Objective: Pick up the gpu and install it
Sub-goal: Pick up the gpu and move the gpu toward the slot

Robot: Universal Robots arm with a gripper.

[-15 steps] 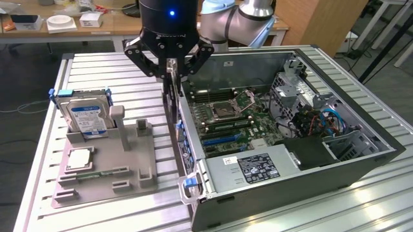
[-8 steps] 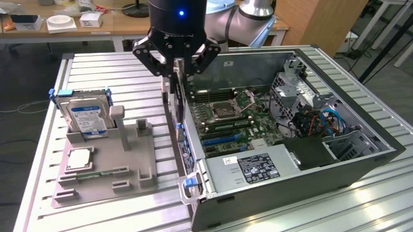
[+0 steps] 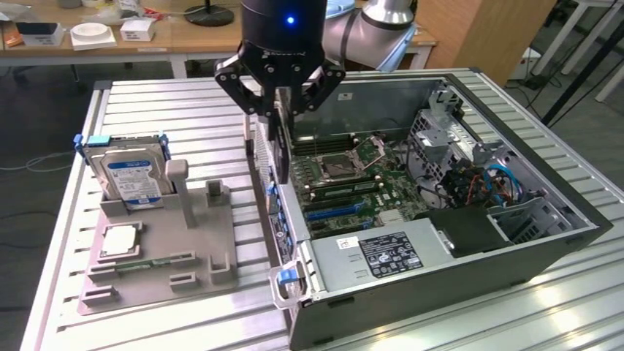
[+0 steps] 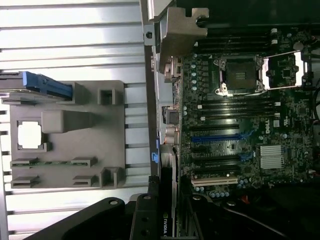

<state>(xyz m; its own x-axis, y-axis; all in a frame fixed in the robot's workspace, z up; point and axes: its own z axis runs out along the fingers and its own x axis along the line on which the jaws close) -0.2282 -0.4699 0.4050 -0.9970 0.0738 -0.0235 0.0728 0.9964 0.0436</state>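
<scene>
Exterior view, gripper w/ gpu at case edge

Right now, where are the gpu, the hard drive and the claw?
gpu (image 3: 283, 150), exterior view, its thin dark lower edge
hard drive (image 3: 134, 179), exterior view, its blue-white label
claw (image 3: 283, 110), exterior view, midway between its fingertips

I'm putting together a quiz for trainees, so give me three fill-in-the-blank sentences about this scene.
1. The gripper holds the gpu, whose label reads ____.
2. The hard drive has a ____ and white label.
3. The grey holder sits on the exterior view's ____ of the computer case.
Missing words: NVIDIA; blue; left.
</scene>
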